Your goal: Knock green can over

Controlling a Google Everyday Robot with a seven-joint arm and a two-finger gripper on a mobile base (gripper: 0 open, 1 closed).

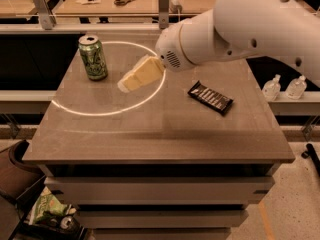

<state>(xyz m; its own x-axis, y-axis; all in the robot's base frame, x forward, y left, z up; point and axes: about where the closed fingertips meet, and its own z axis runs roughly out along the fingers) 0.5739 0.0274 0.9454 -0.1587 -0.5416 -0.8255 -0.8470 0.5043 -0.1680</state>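
The gripper (pixel 124 86) is a pale yellow wedge that points down and to the left, its tip low over the table (pixel 150 134). Its two fingers are wide open, though they overlap in this view, and nothing is clamped between them. The tip sits inside a thin bright ring of light (pixel 100 113) traced on the tabletop. The gripper widens upward to the right, where it joins the wrist housing (pixel 172 59), a rounded white shell with a small perforated grille on its face. From the wrist, the arm (pixel 260 26) rises to the right as a thick white segment. It passes over the rear right part of the table and leaves the camera view at the upper right edge. The green can (pixel 93 57) stands upright on the rear left part of the tabletop, at the back-left edge of the ring, with its silver top facing up. It is to the left of the gripper tip, near it but not touching; a strip of bare tabletop separates the two. A dark wrapped chocolate bar (pixel 210 97) lies flat on the table to the right of the gripper, below the arm. Two small clear bottles (pixel 272 88) stand beyond the right edge of the table.
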